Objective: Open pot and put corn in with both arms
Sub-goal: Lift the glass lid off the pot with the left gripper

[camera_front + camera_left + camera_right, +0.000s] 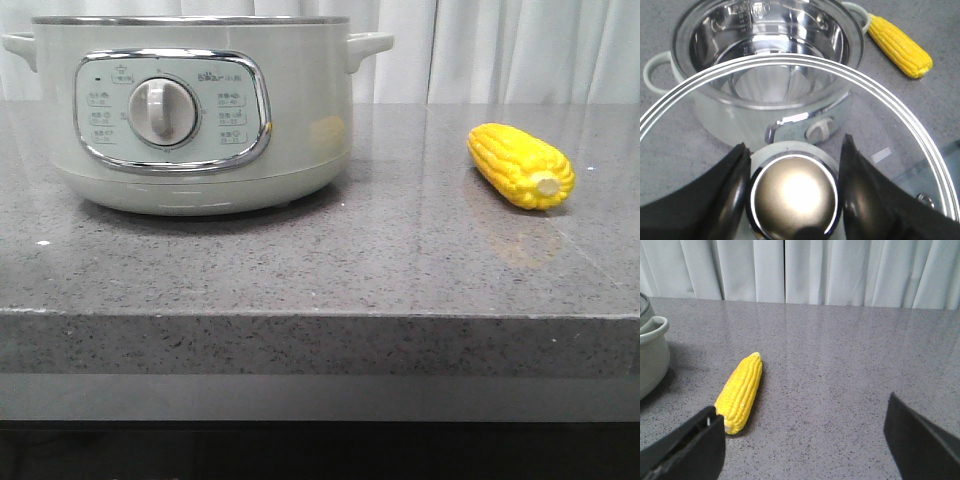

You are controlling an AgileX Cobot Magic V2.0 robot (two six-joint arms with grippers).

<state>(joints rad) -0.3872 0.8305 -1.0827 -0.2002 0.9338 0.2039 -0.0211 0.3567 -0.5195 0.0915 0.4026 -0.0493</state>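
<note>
Left pincer (792, 195) clamps the glass lid's (880, 100) round knob (792, 199); right pincer (805, 440) gapes wide, empty.

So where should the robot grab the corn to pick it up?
Around the fat middle of the corn, coming down from above with the open right gripper set across the cob. It lies flat on the counter with clear space along both long sides, and the ends taper, so the middle probably slips least.
</note>
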